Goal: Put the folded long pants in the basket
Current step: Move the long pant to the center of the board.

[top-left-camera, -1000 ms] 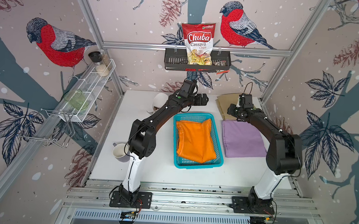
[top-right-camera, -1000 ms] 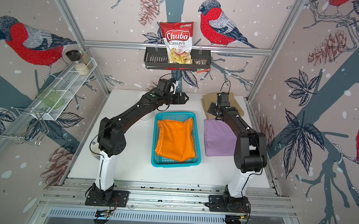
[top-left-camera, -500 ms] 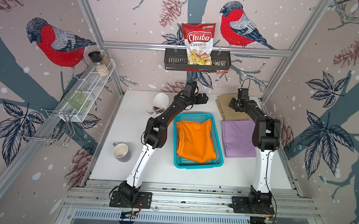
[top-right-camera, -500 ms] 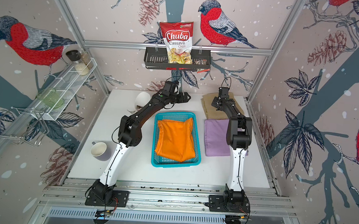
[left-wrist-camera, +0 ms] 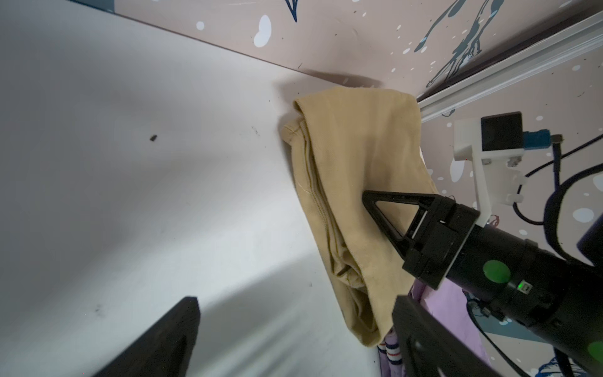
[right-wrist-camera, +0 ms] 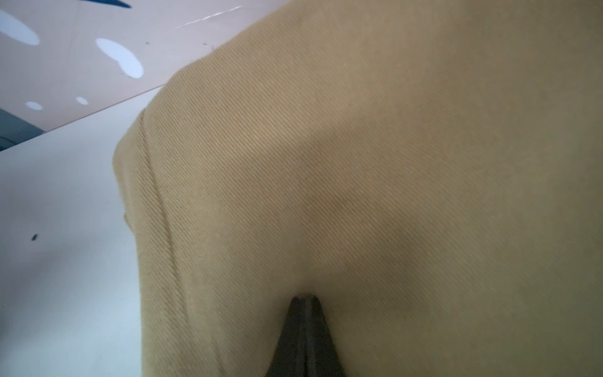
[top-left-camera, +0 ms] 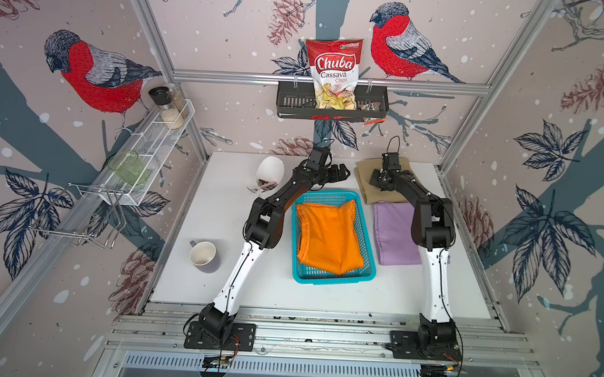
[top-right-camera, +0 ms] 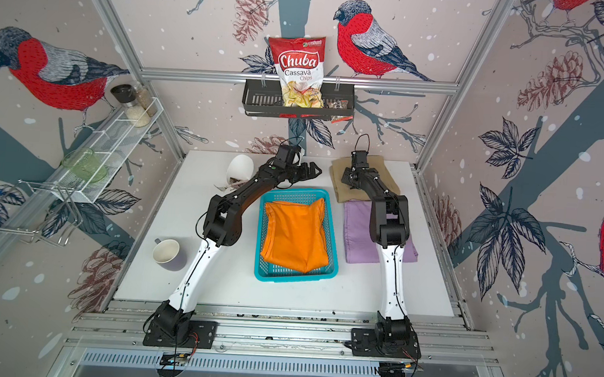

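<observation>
The turquoise basket [top-left-camera: 331, 279] [top-right-camera: 295, 277] holds the orange folded pants [top-left-camera: 330, 234] [top-right-camera: 296, 232]. Lilac folded pants [top-left-camera: 394, 234] [top-right-camera: 357, 236] [left-wrist-camera: 450, 310] lie on the table to its right. Tan folded pants [top-left-camera: 363, 189] [top-right-camera: 340, 190] [left-wrist-camera: 359, 147] [right-wrist-camera: 391, 163] lie behind them at the back right. My right gripper [top-left-camera: 378, 181] [top-right-camera: 349, 176] [left-wrist-camera: 365, 195] [right-wrist-camera: 304, 298] points down onto the tan pants, shut with a pinch of the cloth at its tips. My left gripper [top-left-camera: 337, 172] [top-right-camera: 305, 170] [left-wrist-camera: 293, 326] hangs open over bare table behind the basket, left of the tan pants, holding nothing.
A tipped white bowl [top-left-camera: 271, 169] lies at the back, left of my left arm. A mug [top-left-camera: 203, 255] stands near the front left. On the back wall a black rack [top-left-camera: 291, 104] holds a chips bag. A white wire shelf [top-left-camera: 152, 144] runs along the left wall.
My right gripper has shut on the tan pants. Both arms have straightened up at the elbows, and the mug, earlier hidden behind my left arm, now shows.
</observation>
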Controlling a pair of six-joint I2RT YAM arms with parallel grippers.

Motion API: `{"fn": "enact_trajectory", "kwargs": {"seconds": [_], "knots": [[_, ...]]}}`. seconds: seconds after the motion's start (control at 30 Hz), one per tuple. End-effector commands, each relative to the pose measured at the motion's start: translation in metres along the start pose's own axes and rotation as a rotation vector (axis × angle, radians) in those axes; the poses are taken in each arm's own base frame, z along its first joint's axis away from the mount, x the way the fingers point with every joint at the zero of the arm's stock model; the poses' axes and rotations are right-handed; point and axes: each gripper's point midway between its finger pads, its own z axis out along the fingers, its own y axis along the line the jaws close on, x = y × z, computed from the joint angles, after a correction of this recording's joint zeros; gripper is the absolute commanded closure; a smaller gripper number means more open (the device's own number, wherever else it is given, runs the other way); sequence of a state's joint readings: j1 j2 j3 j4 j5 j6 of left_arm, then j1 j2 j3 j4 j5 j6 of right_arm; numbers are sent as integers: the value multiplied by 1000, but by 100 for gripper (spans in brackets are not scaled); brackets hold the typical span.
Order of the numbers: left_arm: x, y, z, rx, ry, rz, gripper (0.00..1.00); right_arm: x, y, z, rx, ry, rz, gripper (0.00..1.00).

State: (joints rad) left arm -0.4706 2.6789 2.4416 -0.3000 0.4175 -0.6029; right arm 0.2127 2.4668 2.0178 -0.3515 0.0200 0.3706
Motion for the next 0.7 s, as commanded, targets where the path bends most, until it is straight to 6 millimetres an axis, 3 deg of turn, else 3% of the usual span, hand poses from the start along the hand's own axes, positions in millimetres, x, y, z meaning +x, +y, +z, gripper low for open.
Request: {"fn": "enact_trajectory", "kwargs": {"seconds": [0.0,0.23,0.33,0.5,0.67], "knots": [[11,1,-1,2,33,-20,4,46,26,2,-71,142,27,100],[36,18,-6,-57,72,-67,4,80,70,4,-151,196,32,100],[36,22,-7,-72,69,-79,4,82,84,-1,-187,193,36,100],[27,25,-7,-76,36,-105,4,59,92,-22,-221,148,39,100],[25,35,0,-106,21,-134,4,14,87,-59,-272,58,56,73]]}}
